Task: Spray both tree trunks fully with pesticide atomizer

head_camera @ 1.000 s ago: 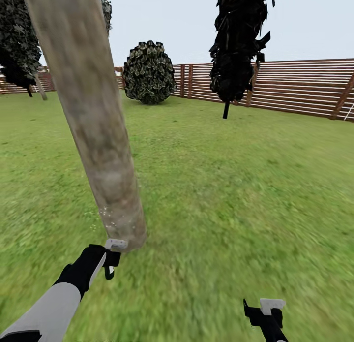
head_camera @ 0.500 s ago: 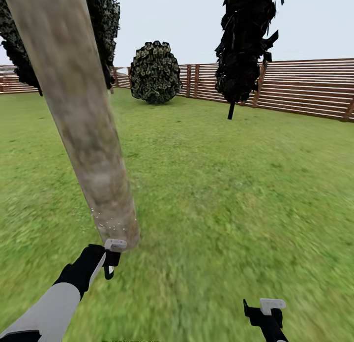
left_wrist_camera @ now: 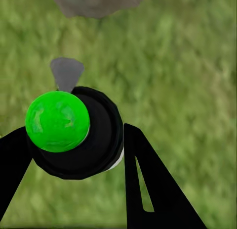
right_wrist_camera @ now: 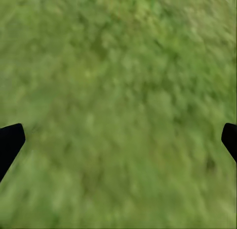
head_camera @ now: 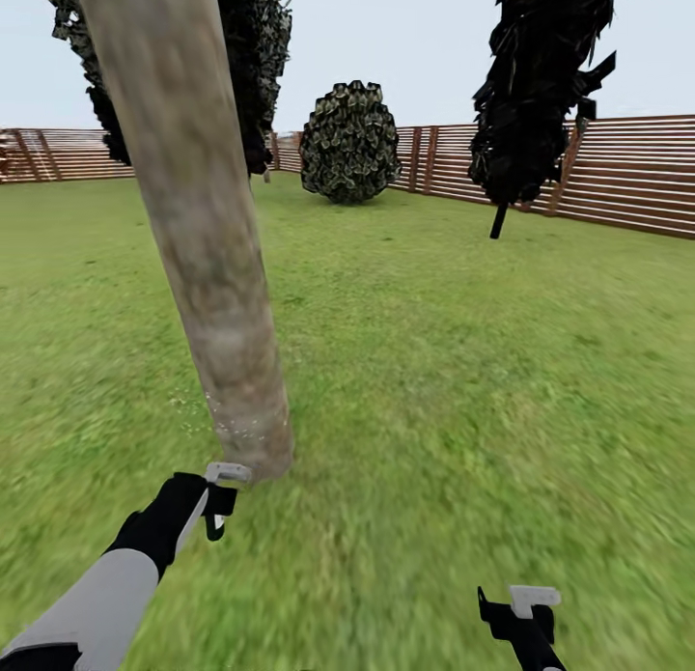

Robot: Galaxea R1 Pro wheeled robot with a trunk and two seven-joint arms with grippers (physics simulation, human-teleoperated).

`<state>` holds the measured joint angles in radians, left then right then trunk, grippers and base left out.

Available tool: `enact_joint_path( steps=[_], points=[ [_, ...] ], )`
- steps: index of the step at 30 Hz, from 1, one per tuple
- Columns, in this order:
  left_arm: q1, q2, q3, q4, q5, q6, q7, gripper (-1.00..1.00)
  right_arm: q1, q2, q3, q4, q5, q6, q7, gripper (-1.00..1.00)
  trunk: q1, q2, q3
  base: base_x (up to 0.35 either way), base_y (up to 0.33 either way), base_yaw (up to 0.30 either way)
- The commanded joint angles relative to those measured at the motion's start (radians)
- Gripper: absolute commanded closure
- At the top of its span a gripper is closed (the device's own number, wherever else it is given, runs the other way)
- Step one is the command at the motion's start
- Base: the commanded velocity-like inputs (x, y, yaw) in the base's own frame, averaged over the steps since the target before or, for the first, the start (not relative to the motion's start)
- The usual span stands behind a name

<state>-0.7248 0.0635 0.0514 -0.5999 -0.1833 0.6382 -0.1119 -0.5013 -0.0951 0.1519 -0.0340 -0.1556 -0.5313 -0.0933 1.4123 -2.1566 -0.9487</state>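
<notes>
Left gripper [head_camera: 218, 502] closed on pesticide atomizer [left_wrist_camera: 74, 132]: black body, green cap between fingers, nozzle toward base of tree trunk [head_camera: 208, 237]. Pickup done. Pale specks on lower trunk, probably spray; upper trunk looks bare, coverage uncertain at this resolution. Lawn [head_camera: 463, 362] around, fence [head_camera: 618, 174] behind. Dark conifer [head_camera: 541, 82] further right, not a target. Right gripper [head_camera: 516, 618] spread wide, empty, over grass. Left to do: finish this trunk, then second tree.
</notes>
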Motion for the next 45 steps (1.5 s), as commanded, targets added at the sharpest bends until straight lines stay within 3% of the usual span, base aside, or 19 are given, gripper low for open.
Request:
enact_joint_path(
  steps=[1,4,6,9,10,11,12,18,25,30,36,45],
  points=[
    [-0.004,-0.004,0.004,-0.001,-0.013,0.006,-0.009,1.00,0.000,0.000,0.009,0.000,-0.009,-0.003,-0.002,-1.00,0.000,0.000,-0.001,0.000,-0.004,0.276],
    [-0.038,-0.008,0.006,-0.006,-0.012,0.013,-0.010,1.00,0.000,-0.001,0.009,0.000,-0.009,-0.003,-0.002,-1.00,0.000,0.000,-0.001,0.000,-0.001,0.194],
    [-0.076,-0.011,0.007,-0.008,-0.009,0.053,-0.012,1.00,0.000,-0.001,0.008,0.000,-0.009,-0.003,-0.003,-1.00,0.000,0.000,-0.001,0.000,0.000,0.034],
    [-0.120,-0.050,0.006,-0.010,-0.011,0.081,-0.011,1.00,0.000,-0.004,0.009,0.000,-0.009,-0.003,-0.003,-1.00,0.000,0.000,-0.001,0.000,0.000,0.007],
    [-0.127,-0.052,0.005,-0.009,-0.013,0.083,-0.011,1.00,0.000,-0.004,0.009,0.000,-0.009,-0.003,-0.003,-1.00,0.000,0.000,-0.001,0.000,0.000,0.000],
    [-0.136,-0.017,0.005,-0.012,-0.013,0.085,-0.014,1.00,0.000,-0.005,0.009,0.000,-0.009,-0.003,-0.004,-1.00,0.000,0.000,-0.001,0.000,0.000,0.000],
    [-0.138,0.000,0.005,-0.013,-0.012,0.087,-0.016,1.00,0.000,-0.005,0.008,0.000,-0.009,-0.003,-0.005,-1.00,0.000,0.000,-0.001,0.000,0.000,0.000],
    [-0.174,-0.037,0.003,-0.014,-0.009,0.122,-0.017,1.00,0.000,-0.005,0.008,0.000,-0.009,-0.003,-0.005,-1.00,0.000,0.000,-0.001,0.000,0.000,0.053],
    [-0.177,0.006,0.006,-0.014,-0.013,0.129,-0.020,1.00,0.000,-0.005,0.008,-0.001,-0.009,-0.003,-0.005,-1.00,0.000,0.000,-0.001,0.000,0.000,0.228],
    [-0.181,-0.005,0.003,-0.016,-0.012,0.129,-0.014,1.00,0.000,-0.005,0.008,0.000,-0.009,-0.003,-0.005,-1.00,0.000,0.000,-0.001,0.082,-0.071,0.018],
    [-0.180,-0.005,0.002,-0.074,-0.016,0.136,-0.012,1.00,0.000,-0.005,0.009,0.000,-0.009,-0.003,-0.005,-1.00,0.000,0.000,-0.001,0.136,-0.226,0.000],
    [-0.179,-0.006,0.002,-0.080,-0.015,0.157,-0.012,1.00,0.000,-0.005,0.009,0.000,-0.009,-0.003,-0.004,-1.00,0.000,0.000,-0.001,0.004,-0.274,0.000]
  ],
)
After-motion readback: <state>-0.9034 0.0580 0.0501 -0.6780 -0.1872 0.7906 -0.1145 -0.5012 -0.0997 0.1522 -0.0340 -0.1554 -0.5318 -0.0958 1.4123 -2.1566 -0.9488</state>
